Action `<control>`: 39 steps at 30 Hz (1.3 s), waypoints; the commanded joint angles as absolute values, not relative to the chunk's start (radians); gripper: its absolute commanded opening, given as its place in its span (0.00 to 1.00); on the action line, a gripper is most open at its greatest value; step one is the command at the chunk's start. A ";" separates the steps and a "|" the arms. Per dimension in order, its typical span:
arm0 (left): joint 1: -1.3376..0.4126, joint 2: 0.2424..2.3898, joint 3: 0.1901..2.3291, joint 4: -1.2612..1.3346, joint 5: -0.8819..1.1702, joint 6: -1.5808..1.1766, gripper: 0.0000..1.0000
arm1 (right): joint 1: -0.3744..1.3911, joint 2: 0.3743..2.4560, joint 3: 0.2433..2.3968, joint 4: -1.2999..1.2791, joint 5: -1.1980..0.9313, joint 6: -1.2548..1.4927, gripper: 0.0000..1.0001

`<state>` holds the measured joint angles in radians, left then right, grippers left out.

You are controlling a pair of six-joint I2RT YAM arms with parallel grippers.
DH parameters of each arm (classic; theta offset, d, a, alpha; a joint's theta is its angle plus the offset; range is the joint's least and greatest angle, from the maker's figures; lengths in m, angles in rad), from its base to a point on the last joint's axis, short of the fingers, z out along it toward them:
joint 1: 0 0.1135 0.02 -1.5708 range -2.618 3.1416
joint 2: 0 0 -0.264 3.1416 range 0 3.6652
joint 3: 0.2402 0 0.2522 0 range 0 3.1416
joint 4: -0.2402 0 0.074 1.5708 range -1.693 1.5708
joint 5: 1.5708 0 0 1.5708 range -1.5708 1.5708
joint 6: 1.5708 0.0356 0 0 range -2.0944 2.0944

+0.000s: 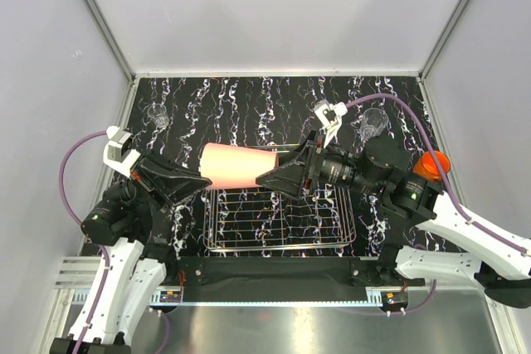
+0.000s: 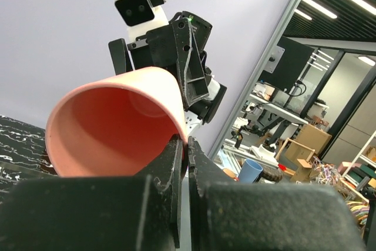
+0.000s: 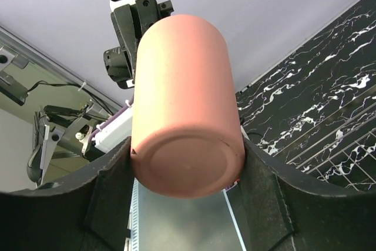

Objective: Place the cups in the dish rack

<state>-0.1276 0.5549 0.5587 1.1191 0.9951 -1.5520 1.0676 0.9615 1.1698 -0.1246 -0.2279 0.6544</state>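
the pink tumbler (image 1: pixel 241 165) lies on its side in the air above the far edge of the dish rack (image 1: pixel 278 246), between both arms: the left hand (image 2: pixel 185 145) is clenched on its rim wall, one finger inside and one outside, while the right hand (image 1: pixel 270 178) grasps its closed base from both sides. it looks light, stiff and smooth, so the thin rim pinch could let it swivel; the base hold seems surer.
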 commanded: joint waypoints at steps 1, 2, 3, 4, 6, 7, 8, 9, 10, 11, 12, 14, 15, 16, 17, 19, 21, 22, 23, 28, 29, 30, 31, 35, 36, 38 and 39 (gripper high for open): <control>-0.135 0.541 0.548 1.124 0.977 -1.536 0.00 | 1.071 0.977 1.229 -0.084 -0.229 0.652 0.08; -0.135 0.538 0.545 1.121 0.979 -1.534 0.00 | 1.071 0.979 1.233 -0.093 -0.227 0.650 0.00; -0.135 0.537 0.545 1.111 0.983 -1.528 0.00 | 1.071 0.982 1.238 -0.100 -0.221 0.652 0.00; -0.135 0.534 0.549 1.057 0.986 -1.499 0.00 | 1.071 0.982 1.244 -0.107 -0.221 0.649 0.00; -0.135 0.517 0.561 0.949 1.000 -1.394 0.00 | 1.071 0.982 1.252 -0.121 -0.209 0.647 0.00; -0.135 0.512 0.584 0.787 1.000 -1.346 0.06 | 1.071 0.983 1.261 -0.144 -0.204 0.643 0.00; -0.135 0.503 0.597 0.694 0.997 -1.294 0.18 | 1.071 0.986 1.269 -0.162 -0.186 0.638 0.00; -0.135 0.500 0.607 0.523 0.993 -1.190 0.33 | 1.071 0.986 1.288 -0.187 -0.172 0.631 0.00; -0.135 0.502 0.639 0.438 0.991 -1.136 0.64 | 1.071 0.991 1.299 -0.237 -0.160 0.624 0.00; -0.135 0.499 0.656 0.346 0.968 -1.080 0.75 | 1.071 0.991 1.311 -0.262 -0.131 0.617 0.00; -0.135 0.496 0.678 0.161 0.944 -0.968 0.83 | 1.071 0.996 1.337 -0.293 -0.115 0.605 0.00; -0.135 0.497 0.730 0.002 0.846 -0.872 0.99 | 1.071 1.003 1.368 -0.388 -0.066 0.592 0.00; -0.135 0.500 0.745 -0.152 0.809 -0.811 0.99 | 1.071 1.020 1.406 -0.423 -0.051 0.578 0.00; -0.135 0.505 0.761 -0.231 0.757 -0.781 0.99 | 1.071 1.032 1.429 -0.511 -0.032 0.571 0.00; -0.135 0.514 0.793 -0.300 0.655 -0.758 0.99 | 1.071 1.048 1.457 -0.564 0.018 0.558 0.00; -0.135 0.520 0.819 -0.464 0.550 -0.727 0.99 | 1.071 1.110 1.560 -0.749 0.078 0.531 0.00; -0.135 0.532 0.868 -0.625 0.364 -0.703 0.99 | 1.071 1.205 1.691 -0.889 0.155 0.496 0.00; -0.135 0.538 0.888 -0.677 0.292 -0.693 0.99 | 1.071 1.239 1.734 -1.011 0.176 0.485 0.00; -0.135 0.549 0.908 -0.725 0.152 -0.684 0.99 | 1.071 1.271 1.773 -1.066 0.210 0.477 0.00; -0.135 0.551 0.998 -0.888 -0.162 -0.650 0.99 | 1.106 1.474 1.974 -1.319 0.253 0.422 0.00; -0.135 0.551 1.005 -0.893 -0.178 -0.644 0.99 | 1.117 1.506 1.999 -1.354 0.268 0.419 0.00; -0.135 0.548 1.006 -0.897 -0.186 -0.629 0.99 | 1.132 1.570 2.049 -1.389 0.288 0.420 0.00; -0.135 0.549 1.012 -0.900 -0.192 -0.624 0.99 | 1.162 1.601 2.072 -1.452 0.308 0.422 0.00; -0.135 0.545 0.999 -0.900 -0.199 -0.618 0.99 | 1.232 1.698 2.114 -1.502 0.340 0.425 0.00; -0.135 0.545 0.991 -0.893 -0.196 -0.621 0.99 | 1.239 1.721 2.112 -1.509 0.348 0.437 0.00; -0.135 0.552 0.971 -0.891 -0.187 -0.629 0.99 | 1.259 1.744 2.103 -1.531 0.363 0.443 0.00; -0.135 0.557 0.966 -0.894 -0.183 -0.637 0.99 | 1.264 1.759 2.086 -1.535 0.364 0.449 0.00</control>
<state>-0.1368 0.5514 0.9737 -0.8989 -0.1398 -0.6498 1.2442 1.7565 2.0605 -1.3193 0.2985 0.4442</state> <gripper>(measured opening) 0.988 0.694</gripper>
